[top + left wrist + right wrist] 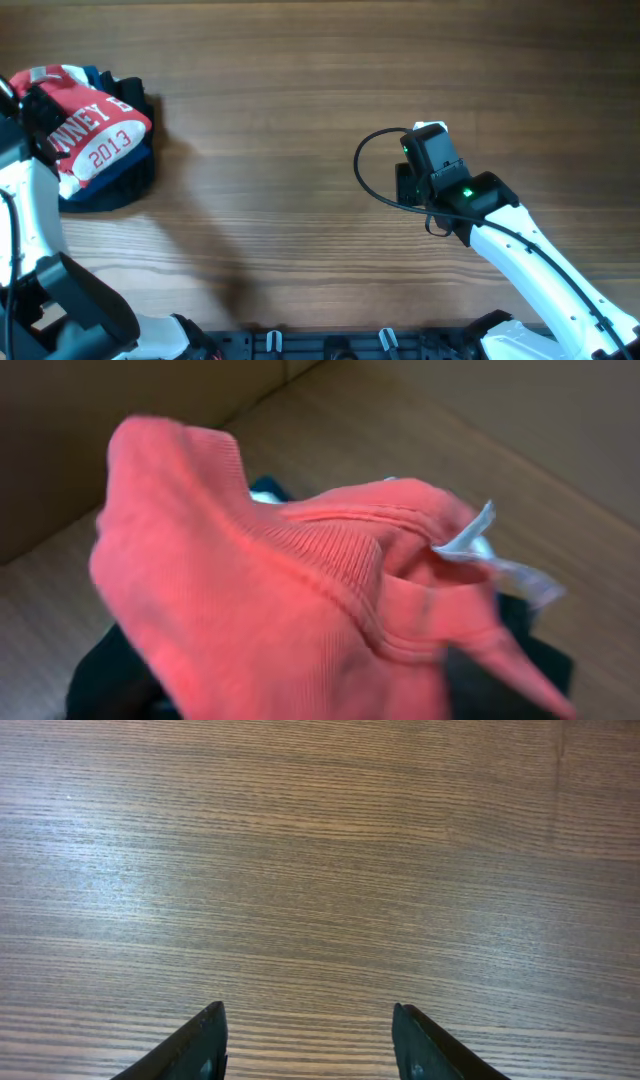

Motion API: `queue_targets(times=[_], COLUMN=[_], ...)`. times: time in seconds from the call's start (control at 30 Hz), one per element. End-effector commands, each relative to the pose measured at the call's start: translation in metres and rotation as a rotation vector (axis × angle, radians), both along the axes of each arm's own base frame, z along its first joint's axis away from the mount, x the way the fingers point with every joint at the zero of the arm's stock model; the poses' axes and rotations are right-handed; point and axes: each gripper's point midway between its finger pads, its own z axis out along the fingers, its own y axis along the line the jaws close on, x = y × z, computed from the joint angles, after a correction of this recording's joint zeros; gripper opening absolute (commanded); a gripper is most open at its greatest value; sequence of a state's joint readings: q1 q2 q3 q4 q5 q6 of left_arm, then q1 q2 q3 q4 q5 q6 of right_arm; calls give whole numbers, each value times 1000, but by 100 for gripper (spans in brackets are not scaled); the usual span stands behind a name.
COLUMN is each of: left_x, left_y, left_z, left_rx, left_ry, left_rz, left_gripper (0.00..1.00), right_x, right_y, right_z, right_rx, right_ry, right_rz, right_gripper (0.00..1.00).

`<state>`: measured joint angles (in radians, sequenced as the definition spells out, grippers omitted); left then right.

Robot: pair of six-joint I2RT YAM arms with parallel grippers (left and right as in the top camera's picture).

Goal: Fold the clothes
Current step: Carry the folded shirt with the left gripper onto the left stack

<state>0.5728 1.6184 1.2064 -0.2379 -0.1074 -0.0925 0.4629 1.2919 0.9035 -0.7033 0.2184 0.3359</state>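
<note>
Left end effector (10, 95): at the left edge of the dark folded stack (118, 186). Its wrist view shows you red cloth, dark cloth and the bench; its fingers are apart.
Red T-shirt (95, 128): folded on top of that stack, lettering up.
Right end effector (310, 1042): well right of the stack, fingers apart over the bench (300, 100), gripping nothing.

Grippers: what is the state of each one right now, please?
Left gripper: at the red T-shirt, open.
Right gripper: open, holding nothing, above the bare table.
</note>
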Motion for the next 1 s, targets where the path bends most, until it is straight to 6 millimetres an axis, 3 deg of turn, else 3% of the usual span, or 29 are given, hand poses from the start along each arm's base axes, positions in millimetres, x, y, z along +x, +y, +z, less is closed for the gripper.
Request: queue_targets(times=[0.0,0.2,0.3,0.47,0.6,0.63,0.77,0.87,0.97], left_x=[-18,-51,-56,-39,-28,-24,-9,1,12], left_y=[27,49,52,39,30,22,-18,-57,-110], left_z=[-2,-13,-17,-8,16,29,84,109,116], left_rx=[-50,-114,-132,-190,-187,-189,-162,-103,-86], left_ry=[-25,-4,1,-79,-160,-197,-323,-333,-302], left_rz=[121,234,256,165,94,48,-116,-234,-354], left_gripper=[100,100,100,100,100,100,100,100,100], right_x=[2,0,0,-2,-2,-2,-1,4,16], right_y=[-5,-6,-5,-6,-6,-6,17,39,53], right_z=[3,2,2,1,1,1,3,10,22], right_rx=[-11,-15,-13,-16,-17,-16,97,208,271], right_ry=[-14,-8,-3,2,4,3,11,-7,-66], right_rz=[-20,-20,-18,-18,-18,-18,36,93,121], right_gripper=[54,54,54,54,54,54,95,99,99])
